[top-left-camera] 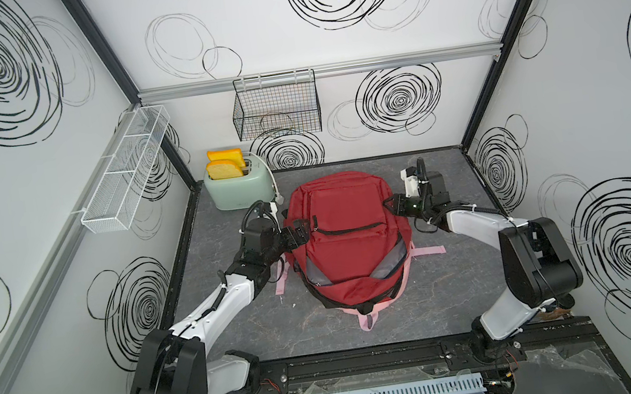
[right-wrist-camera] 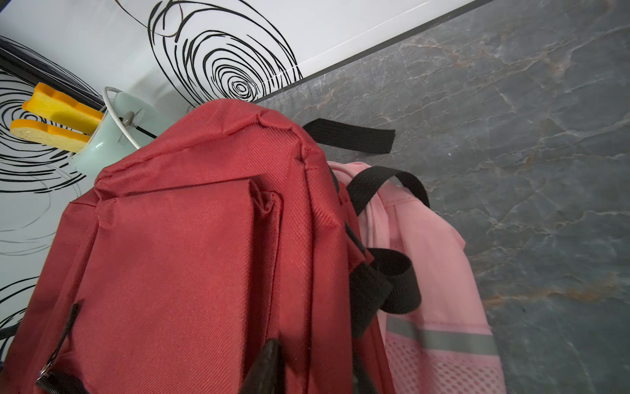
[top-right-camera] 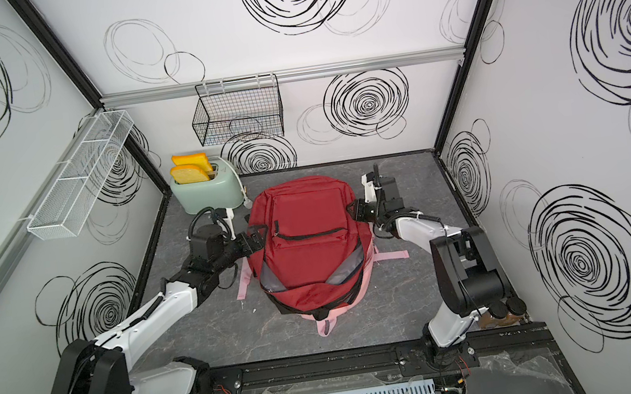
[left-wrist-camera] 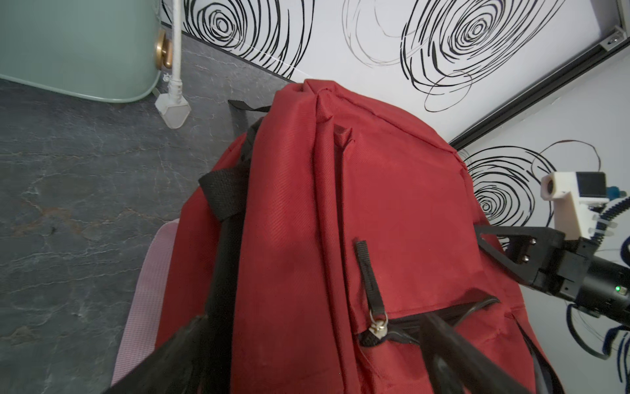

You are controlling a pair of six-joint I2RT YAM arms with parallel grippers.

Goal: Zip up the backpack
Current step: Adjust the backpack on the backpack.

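Seeing backpack [top-left-camera: 342, 211] lying front-up mid-table [top-left-camera: 248, 331], between both arms. Noting toaster [top-left-camera: 236, 192] sitting in the far left corner, holding two bread slices [top-left-camera: 224, 168], near the bag's far left corner but apart from it. Noting its plug [left-wrist-camera: 172, 111] lying on the table just beside the bag. Seeing wire basket [top-left-camera: 276, 108] hanging on the back wall and mesh shelf [top-left-camera: 124, 169] on the left wall, both well apart from the bag. Spotting pink straps [top-left-camera: 430, 251] sticking out from under both sides and a pink handle [top-left-camera: 367, 321] at the near end. Finding left gripper [top-left-camera: 297, 233] sitting at the bag's left edge, jaws standing wide apart, straddling that edge and the pocket zipper's end, clamping nothing. Finding right gripper [top-left-camera: 389, 207] sitting against the right edge, jaws drawn in on a fold of side fabric. Getting main zipper [top-left-camera: 357, 275] only in both top views, gaping with grey lining showing. Getting pocket pull [left-wrist-camera: 368, 273] up close in both wrist views, lying flat between the left fingers [left-wrist-camera: 460, 351]. Getting black webbing loops [right-wrist-camera: 392, 283] in both wrist views and pink mesh panel [right-wrist-camera: 443, 371] only in the right wrist view, just beside the clamped fold. Reading the long axis as running from back wall to arm bases, open top end pointing at the bases, bottom pointing at the back wall.
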